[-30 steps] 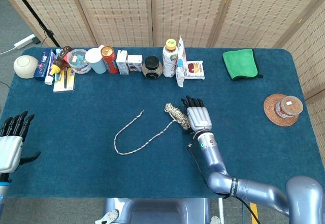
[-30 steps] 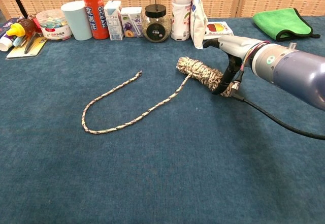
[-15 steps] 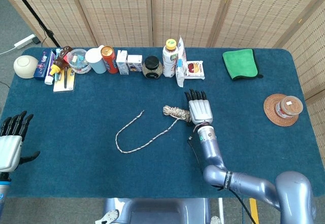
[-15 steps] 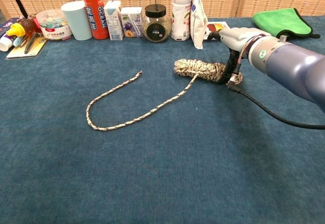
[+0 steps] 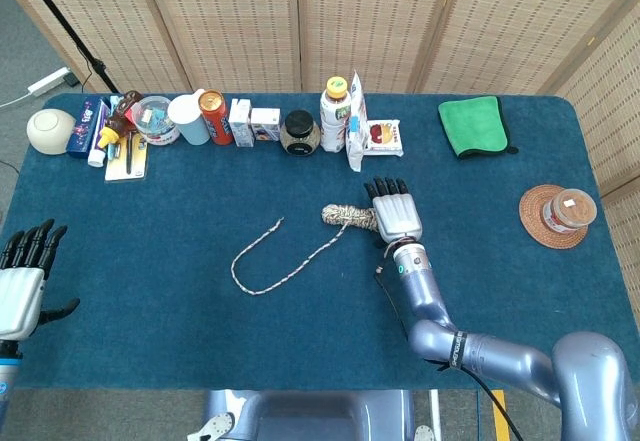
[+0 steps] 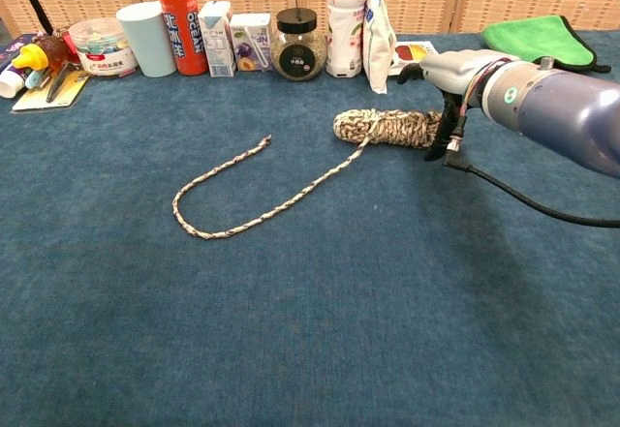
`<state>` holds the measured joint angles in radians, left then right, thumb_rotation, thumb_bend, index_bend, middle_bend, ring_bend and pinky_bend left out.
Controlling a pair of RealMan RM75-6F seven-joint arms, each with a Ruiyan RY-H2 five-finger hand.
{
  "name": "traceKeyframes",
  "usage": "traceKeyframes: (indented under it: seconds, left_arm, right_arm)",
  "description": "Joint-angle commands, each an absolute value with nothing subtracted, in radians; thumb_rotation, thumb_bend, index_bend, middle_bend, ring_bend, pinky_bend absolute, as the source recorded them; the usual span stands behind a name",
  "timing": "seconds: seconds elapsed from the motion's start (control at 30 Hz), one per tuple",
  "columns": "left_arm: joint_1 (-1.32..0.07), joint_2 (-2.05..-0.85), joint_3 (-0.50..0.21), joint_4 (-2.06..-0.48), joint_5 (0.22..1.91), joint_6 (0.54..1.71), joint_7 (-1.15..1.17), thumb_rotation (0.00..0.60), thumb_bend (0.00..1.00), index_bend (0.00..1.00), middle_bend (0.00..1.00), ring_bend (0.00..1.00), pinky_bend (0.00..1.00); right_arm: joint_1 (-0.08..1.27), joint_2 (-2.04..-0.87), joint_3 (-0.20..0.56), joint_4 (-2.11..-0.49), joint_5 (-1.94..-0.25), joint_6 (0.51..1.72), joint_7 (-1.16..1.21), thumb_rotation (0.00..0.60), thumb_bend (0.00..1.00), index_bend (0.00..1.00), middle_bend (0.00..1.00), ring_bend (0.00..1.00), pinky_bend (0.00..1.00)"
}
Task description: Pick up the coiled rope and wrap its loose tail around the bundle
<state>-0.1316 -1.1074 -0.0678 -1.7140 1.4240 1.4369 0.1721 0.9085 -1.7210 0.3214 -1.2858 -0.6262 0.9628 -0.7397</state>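
Starting to close on the coiled rope (image 5: 349, 217) bundle's right end, right hand (image 5: 395, 214), tail trailing left

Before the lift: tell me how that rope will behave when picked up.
Probably floppy: the loose tail lies in a slack curve and should dangle. The coiled bundle looks tightly wound, so likely keeps its shape. The right hand is already at it.

The right hand (image 5: 397, 216) is further right than a second ago, turning the rope bundle (image 6: 386, 127). The loose tail (image 6: 254, 190) trails after it, its loop tighter.
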Motion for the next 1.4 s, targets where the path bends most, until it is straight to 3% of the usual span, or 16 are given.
traceKeyframes:
  seconds: [0.03, 0.2, 0.3, 0.37, 0.57, 0.73, 1.03, 1.4]
  left_arm:
    - [-0.132, -1.106, -0.067, -1.714, 1.424, 1.436, 0.17, 0.6, 0.01, 0.0, 0.0, 0.0, 0.0]
    - [-0.134, -1.106, -0.067, -1.713, 1.422, 1.432, 0.167, 0.6, 0.01, 0.0, 0.0, 0.0, 0.0]
    - [-0.134, -1.105, -0.067, -1.713, 1.421, 1.431, 0.163, 0.6, 0.01, 0.0, 0.0, 0.0, 0.0]
    - [-0.134, -1.104, -0.067, -1.713, 1.421, 1.431, 0.161, 0.6, 0.01, 0.0, 0.0, 0.0, 0.0]
    - [-0.134, -1.106, -0.066, -1.714, 1.42, 1.431, 0.164, 0.6, 0.01, 0.0, 0.0, 0.0, 0.0]
    - [-0.137, -1.109, -0.062, -1.717, 1.424, 1.426, 0.174, 0.6, 0.01, 0.0, 0.0, 0.0, 0.0]
    - [-0.186, -1.114, -0.059, -1.694, 1.46, 1.365, 0.177, 0.6, 0.01, 0.0, 0.0, 0.0, 0.0]
    - [-0.234, -1.117, -0.077, -1.686, 1.492, 1.345, 0.151, 0.6, 0.01, 0.0, 0.0, 0.0, 0.0]
  right_arm:
    - [0.915, -1.735, 0.311, -1.26, -0.636, 0.955, -0.73, 0.6, 0.0, 0.19, 0.17, 0.1, 0.13]
    - [0.922, -1.762, 0.295, -1.195, -0.679, 0.954, -0.703, 0.6, 0.03, 0.27, 0.25, 0.17, 0.17]
    - [0.925, -1.77, 0.291, -1.166, -0.682, 0.941, -0.692, 0.6, 0.15, 0.34, 0.33, 0.22, 0.24]
    - [0.925, -1.774, 0.292, -1.149, -0.684, 0.926, -0.676, 0.6, 0.27, 0.38, 0.38, 0.27, 0.35]
    - [0.921, -1.775, 0.295, -1.111, -0.705, 0.882, -0.611, 0.6, 0.48, 0.47, 0.48, 0.38, 0.6]
    - [0.914, -1.768, 0.298, -1.105, -0.724, 0.856, -0.558, 0.6, 0.67, 0.54, 0.56, 0.45, 0.69]
    - [0.855, -1.705, 0.27, -1.15, -0.876, 0.867, -0.396, 0.6, 0.69, 0.58, 0.58, 0.47, 0.69]
    - [0.802, -1.631, 0.288, -1.208, -0.97, 0.853, -0.188, 0.6, 0.69, 0.6, 0.59, 0.47, 0.69]
